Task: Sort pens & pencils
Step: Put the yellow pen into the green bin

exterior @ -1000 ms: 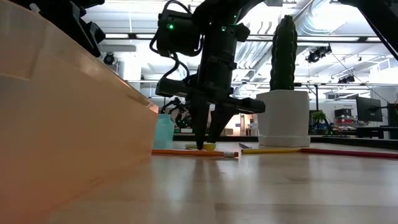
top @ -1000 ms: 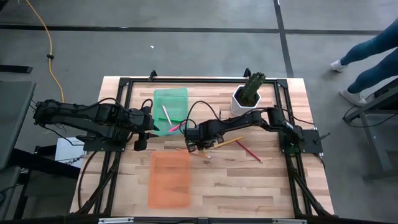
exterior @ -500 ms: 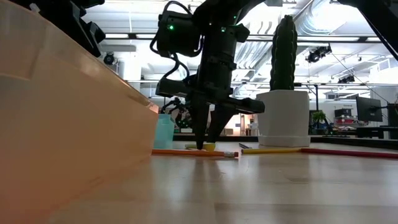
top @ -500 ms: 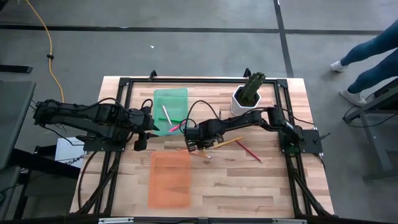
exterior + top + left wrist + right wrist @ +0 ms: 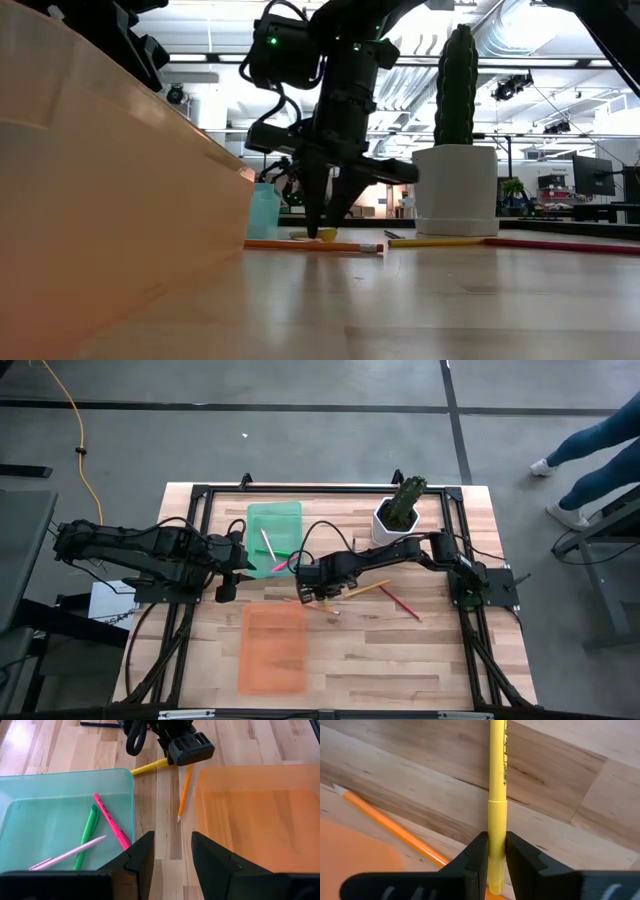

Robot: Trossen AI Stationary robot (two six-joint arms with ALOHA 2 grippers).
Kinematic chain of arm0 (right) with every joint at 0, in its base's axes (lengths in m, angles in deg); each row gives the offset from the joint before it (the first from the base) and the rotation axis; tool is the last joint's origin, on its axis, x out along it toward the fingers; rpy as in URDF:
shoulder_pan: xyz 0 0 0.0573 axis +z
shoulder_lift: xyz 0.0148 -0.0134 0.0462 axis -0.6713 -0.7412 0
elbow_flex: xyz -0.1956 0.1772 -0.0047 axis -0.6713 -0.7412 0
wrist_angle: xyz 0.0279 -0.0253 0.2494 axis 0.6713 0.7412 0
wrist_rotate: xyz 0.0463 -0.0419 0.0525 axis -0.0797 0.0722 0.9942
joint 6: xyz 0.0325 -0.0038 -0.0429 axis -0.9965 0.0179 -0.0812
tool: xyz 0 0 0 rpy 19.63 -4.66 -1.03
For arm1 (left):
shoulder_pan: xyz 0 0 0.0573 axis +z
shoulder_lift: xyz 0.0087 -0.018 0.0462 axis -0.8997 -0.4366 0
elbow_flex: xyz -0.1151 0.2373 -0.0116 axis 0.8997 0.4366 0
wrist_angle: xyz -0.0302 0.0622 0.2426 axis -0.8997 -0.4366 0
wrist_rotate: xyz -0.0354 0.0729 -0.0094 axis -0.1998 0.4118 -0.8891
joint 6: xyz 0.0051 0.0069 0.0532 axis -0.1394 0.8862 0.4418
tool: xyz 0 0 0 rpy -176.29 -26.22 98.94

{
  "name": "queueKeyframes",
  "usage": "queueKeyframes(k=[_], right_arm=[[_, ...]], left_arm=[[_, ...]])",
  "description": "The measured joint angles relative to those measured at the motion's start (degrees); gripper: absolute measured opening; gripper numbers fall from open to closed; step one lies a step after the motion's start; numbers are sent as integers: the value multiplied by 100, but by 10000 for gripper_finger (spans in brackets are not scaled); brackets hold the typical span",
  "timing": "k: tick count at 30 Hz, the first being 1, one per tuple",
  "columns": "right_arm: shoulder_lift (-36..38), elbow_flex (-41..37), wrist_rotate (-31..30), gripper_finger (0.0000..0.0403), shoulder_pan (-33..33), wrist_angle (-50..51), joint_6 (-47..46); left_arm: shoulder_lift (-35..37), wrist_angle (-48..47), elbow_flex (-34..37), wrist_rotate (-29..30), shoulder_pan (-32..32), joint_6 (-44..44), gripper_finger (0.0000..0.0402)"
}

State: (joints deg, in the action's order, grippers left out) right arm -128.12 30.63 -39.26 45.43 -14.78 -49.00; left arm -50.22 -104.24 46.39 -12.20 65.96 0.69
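A yellow pen [image 5: 497, 765] lies on the wood between the green tray [image 5: 273, 520] and the orange tray [image 5: 273, 648]. My right gripper [image 5: 308, 597] stands over it, pointing down and shut on it. An orange pencil [image 5: 390, 831] lies on the table just beside the pen. The green tray holds a green pen [image 5: 87, 832], a magenta pen [image 5: 112, 822] and a pale pink pen [image 5: 67, 854]. My left gripper [image 5: 172, 842] hangs open above the gap between the two trays, touching nothing. My right gripper pinches the yellow pen near its cap end [image 5: 497, 827] between its two fingers. The fingers come from above, pointing steeply down, and lie across the pen. The pen stays about level at table height [image 5: 320, 234]; whether it is clear of the wood I cannot tell.
A yellow pencil [image 5: 370, 589] and a red pencil [image 5: 400, 603] lie on the table to the right of my right gripper. A cactus in a white pot [image 5: 398, 512] stands at the far side. A person's legs [image 5: 590, 450] show beyond the table's right end.
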Motion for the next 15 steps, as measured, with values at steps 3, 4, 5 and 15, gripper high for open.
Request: queueKeyframes(k=[3,4,5,15], right_arm=[[0,40,0,54,-2,-12,74],[0,72,-1,54,-2,-8,91],[0,103,-6,55,-1,-3,96],[2,140,-43,55,-26,130,210]], left_arm=[[0,-2,0,0,-2,-2,119],[0,0,0,0,-1,0,119],[0,0,0,0,-1,0,119],[0,0,0,0,0,-2,119]])
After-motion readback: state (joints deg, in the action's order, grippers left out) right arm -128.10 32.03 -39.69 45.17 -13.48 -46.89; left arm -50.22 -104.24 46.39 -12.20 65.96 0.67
